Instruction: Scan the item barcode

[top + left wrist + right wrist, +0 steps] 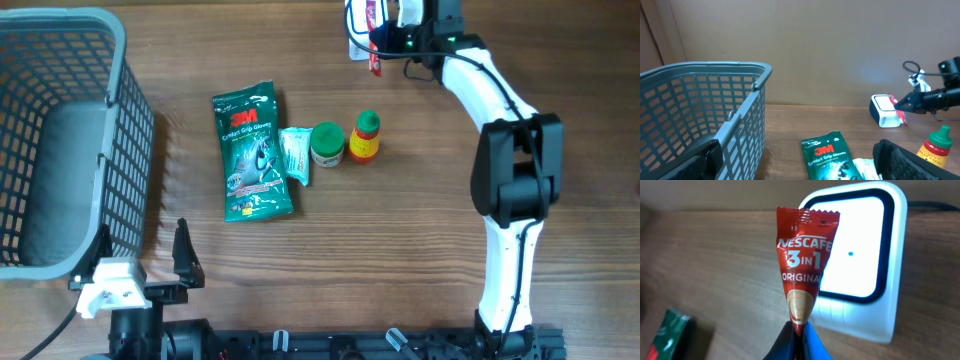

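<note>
Basket [130, 120] sits far left beside the left gripper [145, 262], wide open and empty. The right gripper [799, 341], pinched shut on the sachet's [802, 270] middle, holds it upright before the lit scanner [855, 255], probably presenting its barcode

Right gripper [799, 341] pinches the red Nescafe sachet [802, 275] by its middle, upright, right in front of the white scanner [890, 315] and its glowing window. Wooden table [715, 280] behind, green packet [665, 340] peeking in lower left.
</note>
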Tool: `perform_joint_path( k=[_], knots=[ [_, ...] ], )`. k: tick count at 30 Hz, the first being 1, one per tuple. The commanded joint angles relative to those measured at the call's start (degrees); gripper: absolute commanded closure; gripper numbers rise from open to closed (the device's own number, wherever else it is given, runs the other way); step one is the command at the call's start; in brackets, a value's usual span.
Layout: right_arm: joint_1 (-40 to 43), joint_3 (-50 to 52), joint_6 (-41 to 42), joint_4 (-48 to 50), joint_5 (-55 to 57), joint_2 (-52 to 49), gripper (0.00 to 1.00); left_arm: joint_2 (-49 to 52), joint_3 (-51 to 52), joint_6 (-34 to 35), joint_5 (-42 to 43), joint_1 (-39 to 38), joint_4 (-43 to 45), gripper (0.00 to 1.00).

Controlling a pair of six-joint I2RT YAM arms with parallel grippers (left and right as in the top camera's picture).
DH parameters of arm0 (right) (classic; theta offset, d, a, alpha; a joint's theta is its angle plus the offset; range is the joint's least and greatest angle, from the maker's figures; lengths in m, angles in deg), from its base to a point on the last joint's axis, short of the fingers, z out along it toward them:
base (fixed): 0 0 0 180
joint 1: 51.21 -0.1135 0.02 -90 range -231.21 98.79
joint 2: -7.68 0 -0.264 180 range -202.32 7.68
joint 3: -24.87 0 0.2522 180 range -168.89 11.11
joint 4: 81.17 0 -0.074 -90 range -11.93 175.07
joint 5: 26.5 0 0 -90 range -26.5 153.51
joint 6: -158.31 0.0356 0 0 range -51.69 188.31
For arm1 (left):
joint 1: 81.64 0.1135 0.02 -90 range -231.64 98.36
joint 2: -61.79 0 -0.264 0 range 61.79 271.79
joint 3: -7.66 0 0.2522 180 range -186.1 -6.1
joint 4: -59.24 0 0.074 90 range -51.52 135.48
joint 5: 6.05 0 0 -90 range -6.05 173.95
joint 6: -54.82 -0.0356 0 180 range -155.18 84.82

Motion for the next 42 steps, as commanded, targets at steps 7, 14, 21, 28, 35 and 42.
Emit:
perform_joint_path(
  k=[7,14,21,28,35,42],
  knots=[
    [0.13,-2.64,6.05,-0.61,5.84,-1.42,0.96,-0.48,0.15,0.72,-0.15,0.5,0.15,0.0],
    [9.11,-5.57,6.84,-13.33,15.58,1.55,0.96,-0.48,0.15,0.72,-0.15,0.5,0.15,0.0],
    [27.52,-5.18,2.14,-23.32,33.33,2.51,0.96,-0.48,0.15,0.72,-0.15,0.5,0.15,0.0],
    [46.05,-5.16,-0.52,-24.3,38.49,2.01,0.96,-0.48,0.15,0.72,-0.15,0.5,0.17,0.0],
    [53.11,-4.0,1.46,-24.72,33.97,-0.15,0.63,-0.48,0.15,0.72,-0.15,0.5,0.15,0.0],
    [52.7,-4.04,3.58,-26.45,27.85,5.38,0.1,-0.48,0.15,0.72,-0.15,0.5,0.15,0.0]
  ],
)
